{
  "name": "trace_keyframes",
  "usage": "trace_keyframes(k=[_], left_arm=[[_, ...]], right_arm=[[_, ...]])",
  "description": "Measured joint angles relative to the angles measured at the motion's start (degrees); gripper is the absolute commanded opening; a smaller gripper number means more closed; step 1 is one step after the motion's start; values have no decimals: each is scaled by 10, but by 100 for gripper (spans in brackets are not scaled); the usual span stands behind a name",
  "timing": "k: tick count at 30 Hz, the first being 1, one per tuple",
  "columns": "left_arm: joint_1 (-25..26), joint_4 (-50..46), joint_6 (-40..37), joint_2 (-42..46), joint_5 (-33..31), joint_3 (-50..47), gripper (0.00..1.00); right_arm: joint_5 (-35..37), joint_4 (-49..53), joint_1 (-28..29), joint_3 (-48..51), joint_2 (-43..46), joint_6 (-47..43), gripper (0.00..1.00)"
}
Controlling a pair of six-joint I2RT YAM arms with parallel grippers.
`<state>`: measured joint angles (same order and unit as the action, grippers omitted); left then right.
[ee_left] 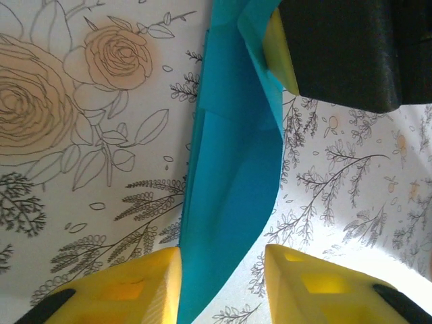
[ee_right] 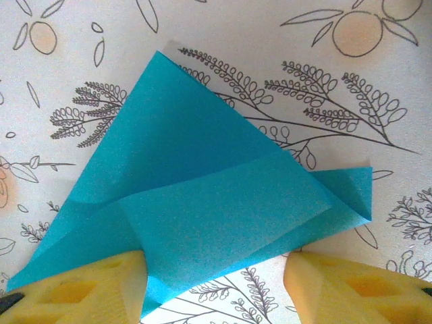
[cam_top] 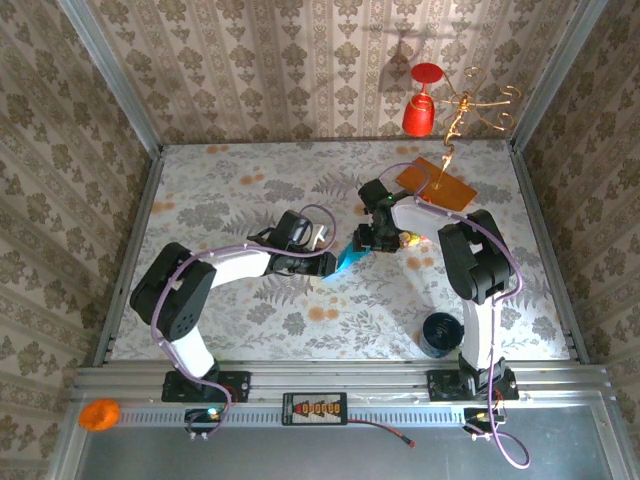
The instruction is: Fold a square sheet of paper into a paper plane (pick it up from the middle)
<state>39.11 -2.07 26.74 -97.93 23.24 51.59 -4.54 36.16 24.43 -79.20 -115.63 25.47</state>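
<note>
A square sheet of paper (cam_top: 347, 260), teal-blue and already partly folded, is seen on the flower-patterned table (cam_top: 250, 190), to the left of the orange card (cam_top: 435, 183) and nearer to the arm bases than that card, well apart from it. The sheet is flanked by both arms. The right gripper (cam_top: 365, 243) is placed over the end of the sheet that faces the orange card, and the left gripper (cam_top: 325, 262) is set at the end turned away from the card. In the right wrist view the sheet is shown as overlapping layers, with a broad triangular flap folded over a lower band and a small pointed corner jutting out to one side. There the yellow fingers (ee_right: 81, 283) are held wide apart. The paper's lower edge is overlapped with one of them and is kept clear of the other, so the jaws are spread and nothing is clamped. In the left wrist view the sheet is seen as a long, narrow strip between that gripper's yellow fingers (ee_left: 128, 290). One finger is touched by the paper's edge, while a gap is left before the other, so these jaws are parted as well and the sheet is not pinched.
</note>
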Motion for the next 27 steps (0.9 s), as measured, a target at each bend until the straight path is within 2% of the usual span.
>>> trace_keyframes(k=[6,13,20,27], left_arm=[[23,-27,-24,-3,-39,25,57],[38,-25,-51,-34,-45,41,72],[41,-42,-73,-55,-54,61,70],[41,-48,-80,-71,-63,75,59]], right_arm=[[-2,3,0,-3,-2,0,61],[-3,3,0,-3,-2,2,61],[-3,3,-1,-3,-2,2,61],[-3,3,-1,-3,-2,2,61]])
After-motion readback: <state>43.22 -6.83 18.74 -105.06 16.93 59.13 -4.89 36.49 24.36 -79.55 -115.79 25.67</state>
